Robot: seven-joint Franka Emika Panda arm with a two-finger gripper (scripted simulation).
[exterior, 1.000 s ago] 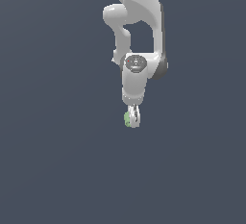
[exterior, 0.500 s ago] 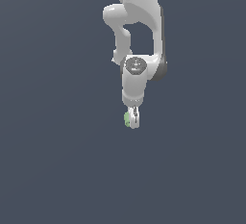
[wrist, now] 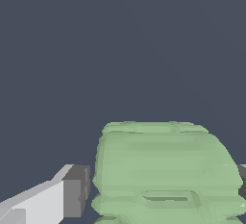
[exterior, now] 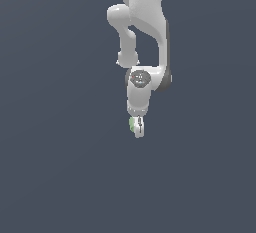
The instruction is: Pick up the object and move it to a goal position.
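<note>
The object is a tiny pale-green lumpy blob at the tip of the white arm in the exterior view. My gripper hangs straight down and is open around it. In the wrist view the object fills the lower middle, pale green with darker ridges. One grey finger pad stands just off its side, and the edge of the other fingertip shows at the frame's border.
The white arm reaches down from the top of the exterior view over a plain dark grey-blue surface. No other objects, containers or goal marker show in either view.
The gripper has shifted very slightly toward the exterior view's left and a little downward. The object is still in place, not yet gripped.
</note>
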